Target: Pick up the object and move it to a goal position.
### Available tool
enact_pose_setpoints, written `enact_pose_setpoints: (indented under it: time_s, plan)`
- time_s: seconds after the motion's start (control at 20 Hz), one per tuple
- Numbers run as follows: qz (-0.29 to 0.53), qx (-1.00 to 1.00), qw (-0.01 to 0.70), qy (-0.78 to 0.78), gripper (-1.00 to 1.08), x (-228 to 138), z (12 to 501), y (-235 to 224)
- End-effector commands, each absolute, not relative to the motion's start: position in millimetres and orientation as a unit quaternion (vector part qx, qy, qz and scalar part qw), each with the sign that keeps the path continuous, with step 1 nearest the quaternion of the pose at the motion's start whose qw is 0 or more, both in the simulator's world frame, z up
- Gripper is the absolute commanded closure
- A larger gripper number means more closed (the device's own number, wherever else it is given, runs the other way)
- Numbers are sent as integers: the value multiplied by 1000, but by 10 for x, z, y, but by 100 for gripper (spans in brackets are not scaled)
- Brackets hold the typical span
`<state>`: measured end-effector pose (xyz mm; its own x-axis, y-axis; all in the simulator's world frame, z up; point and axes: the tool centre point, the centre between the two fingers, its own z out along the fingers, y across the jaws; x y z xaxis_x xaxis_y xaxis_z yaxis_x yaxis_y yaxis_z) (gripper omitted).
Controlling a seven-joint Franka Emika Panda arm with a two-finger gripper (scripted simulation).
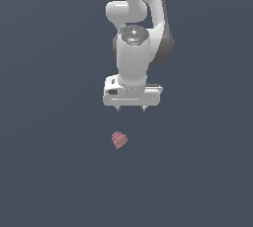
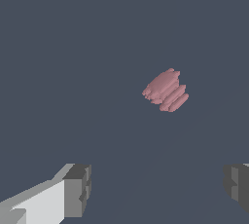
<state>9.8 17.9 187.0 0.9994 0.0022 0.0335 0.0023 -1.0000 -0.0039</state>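
The white, blocky two-fingered hand (image 1: 131, 108) of the pale Panda arm (image 1: 141, 18) is hanging above the flat dark slate-grey bench (image 1: 49, 171), pointing straight down, with nothing between its short dark fingertips (image 2: 78, 189). Its jaws are standing wide apart: in the wrist view one grey pad is showing at each lower corner, with only bare surface in the gap.

The small dusky pinkish-red lumpy object (image 1: 119, 139), ridged in stacked bands, is lying on the bench, apart from the hand and touching nothing. In the exterior view it is sitting below the hand and slightly toward that view's left, so the hand does not appear to be centred over it. The wrist view (image 2: 166, 90) agrees, showing the object ahead of the line between the pads, not inside it.

The wide opening probably suits the approach, since the object is narrower than the gap. The task is looking barely begun: the hand is likely needing to shift over the object and descend around it before closing. No goal marker is showing in either view.
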Motion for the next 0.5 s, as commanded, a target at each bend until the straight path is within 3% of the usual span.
enact_pose_setpoints:
  time_s: [0.0, 0.45]
  plan:
    - [-17, -1000, 2, -1, -92, 98, 1870, 179]
    - [-17, -999, -8, -39, -92, 64, 1910, 377]
